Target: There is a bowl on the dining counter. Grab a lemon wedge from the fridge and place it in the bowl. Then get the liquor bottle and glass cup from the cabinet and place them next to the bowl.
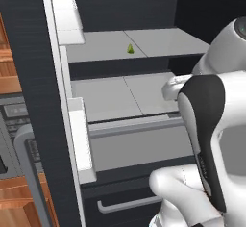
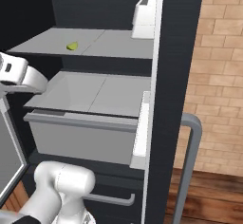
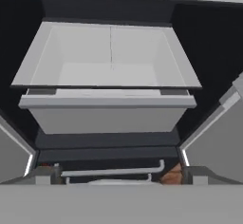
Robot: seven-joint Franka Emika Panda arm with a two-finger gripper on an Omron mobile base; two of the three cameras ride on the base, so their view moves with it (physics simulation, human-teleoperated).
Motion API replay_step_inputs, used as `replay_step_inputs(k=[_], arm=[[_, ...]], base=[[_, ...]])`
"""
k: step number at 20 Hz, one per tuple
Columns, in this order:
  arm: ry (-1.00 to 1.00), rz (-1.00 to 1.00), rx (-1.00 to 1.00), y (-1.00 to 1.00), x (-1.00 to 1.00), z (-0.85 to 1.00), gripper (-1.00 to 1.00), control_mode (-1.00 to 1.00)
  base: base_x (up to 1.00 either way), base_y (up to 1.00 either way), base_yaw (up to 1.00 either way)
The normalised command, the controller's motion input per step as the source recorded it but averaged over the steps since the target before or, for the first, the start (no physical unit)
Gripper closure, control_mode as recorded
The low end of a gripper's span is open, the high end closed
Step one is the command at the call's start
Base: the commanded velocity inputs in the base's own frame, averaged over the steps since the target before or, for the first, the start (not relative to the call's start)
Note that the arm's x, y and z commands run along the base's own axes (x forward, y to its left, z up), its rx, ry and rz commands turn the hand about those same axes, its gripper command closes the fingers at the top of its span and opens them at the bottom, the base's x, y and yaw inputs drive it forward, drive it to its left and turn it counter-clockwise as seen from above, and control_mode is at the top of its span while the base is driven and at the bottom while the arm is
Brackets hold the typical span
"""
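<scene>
The fridge (image 1: 33, 77) stands with both doors swung wide, its left door's white bins (image 1: 79, 134) close along the arm's path in the left base view. On the upper shelf (image 1: 158, 41) the lemon wedge (image 1: 130, 49) sits alone, small and yellow-green, near the middle seam and a little back from the front edge; in the right base view the same wedge (image 2: 72, 46) lies toward the shelf's left end. Below it come a second shelf (image 2: 90, 92) and a pale drawer (image 3: 109, 109), which the hand camera faces squarely. The gripper (image 3: 118, 180) hangs high before the open fridge with its jaws spread fully and nothing between them, at about the upper shelf's height or above. The likely trouble is the reach forward: going in too low could knock the wrist against the front lip of the upper shelf. The wedge is tiny and probably slippery, so a reach that lands off-centre may push it deeper or flick it off the shelf. To the right, the right door's bins (image 2: 142, 137) narrow the room for swinging out.
</scene>
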Motion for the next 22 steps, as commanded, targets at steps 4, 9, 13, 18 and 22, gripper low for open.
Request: replay_step_inputs(k=[4,9,13,18,22], arm=[[-0.03,-0.02,-0.09,0.22,0.82,0.18,-1.00,-1.00],[-0.01,-0.01,-0.02,0.11,0.82,0.19,-1.00,-1.00],[-0.11,0.00,0.00,0.28,0.71,0.18,-1.00,-1.00],[-0.16,0.00,0.00,0.22,0.40,0.03,-1.00,-1.00],[-0.18,0.00,0.00,0.08,0.20,0.00,-1.00,-1.00]], base=[[0.00,0.00,0.00],[0.00,0.00,0.00],[0.00,0.00,0.00],[0.00,0.00,0.00],[0.00,0.00,0.00]])
